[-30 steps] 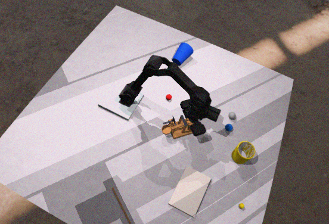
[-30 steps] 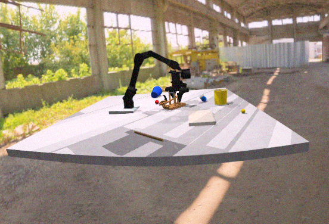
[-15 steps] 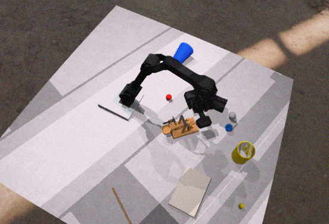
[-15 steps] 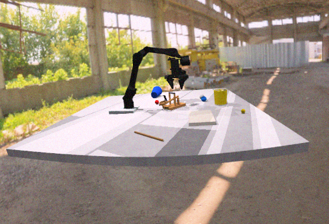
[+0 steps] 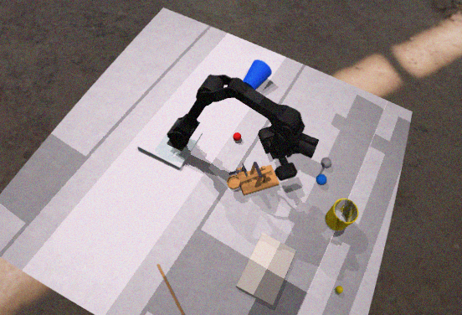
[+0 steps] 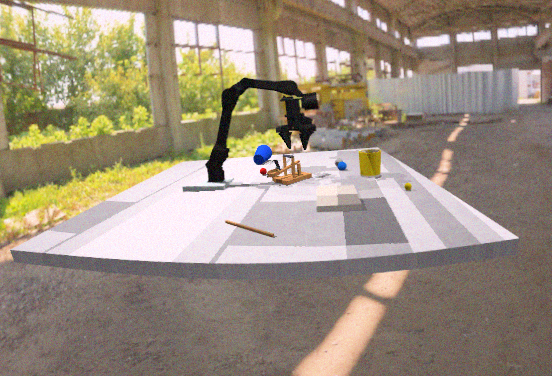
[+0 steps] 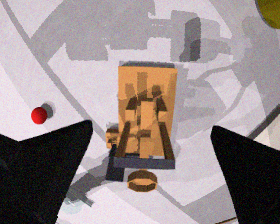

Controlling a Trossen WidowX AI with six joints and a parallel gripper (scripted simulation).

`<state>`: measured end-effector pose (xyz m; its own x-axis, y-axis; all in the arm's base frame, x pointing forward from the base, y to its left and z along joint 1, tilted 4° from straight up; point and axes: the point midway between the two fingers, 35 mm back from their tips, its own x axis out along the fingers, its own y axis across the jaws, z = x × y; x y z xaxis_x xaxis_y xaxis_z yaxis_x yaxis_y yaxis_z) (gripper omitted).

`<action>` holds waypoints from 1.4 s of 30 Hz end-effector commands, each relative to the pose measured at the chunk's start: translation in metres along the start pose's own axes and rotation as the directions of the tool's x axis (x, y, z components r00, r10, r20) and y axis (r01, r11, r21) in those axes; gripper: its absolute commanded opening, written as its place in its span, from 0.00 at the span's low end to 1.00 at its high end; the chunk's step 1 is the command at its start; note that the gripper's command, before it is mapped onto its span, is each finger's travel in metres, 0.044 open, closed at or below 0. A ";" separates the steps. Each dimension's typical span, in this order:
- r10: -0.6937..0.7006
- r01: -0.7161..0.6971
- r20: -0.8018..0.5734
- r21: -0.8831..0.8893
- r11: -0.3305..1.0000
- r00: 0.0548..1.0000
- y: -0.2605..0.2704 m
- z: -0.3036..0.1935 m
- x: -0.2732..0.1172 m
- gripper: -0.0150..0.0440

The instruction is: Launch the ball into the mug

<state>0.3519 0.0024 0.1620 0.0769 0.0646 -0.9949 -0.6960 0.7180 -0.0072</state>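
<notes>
The wooden catapult (image 5: 260, 185) (image 6: 292, 178) (image 7: 130, 75) stands on the table, its round cup (image 5: 233, 183) (image 7: 142, 181) at the end toward the arm's base. The cup looks empty. My gripper (image 6: 297, 148) (image 7: 153, 129) is open and empty above the catapult, its fingertips wide to either side of it in the wrist view. A red ball (image 5: 237, 136) (image 6: 263, 171) (image 7: 39, 115) lies on the table beside the catapult. The yellow mug (image 5: 335, 219) (image 6: 370, 164) (image 7: 272, 12) stands upright beyond the catapult's other end, off to one side.
A blue ball (image 5: 321, 179) (image 6: 342, 166) and a grey ball (image 5: 325, 162) lie near the mug, a yellow ball (image 5: 339, 290) (image 6: 408, 187) farther off. A blue tapered object (image 5: 259, 72) (image 6: 262, 154), a beige slab (image 5: 268, 267) (image 6: 337, 199) and a stick (image 5: 169, 288) (image 6: 250, 228) are around.
</notes>
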 end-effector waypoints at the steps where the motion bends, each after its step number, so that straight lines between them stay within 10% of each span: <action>1: 0.011 -0.011 -0.013 0.004 1.000 1.000 0.002 -0.003 0.031 1.00; 42: 0.012 -0.012 -0.013 0.004 1.000 1.000 0.005 -0.004 0.092 1.00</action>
<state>0.3537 0.0087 0.0738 0.0625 0.0660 -0.9959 -0.6990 0.7151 0.0036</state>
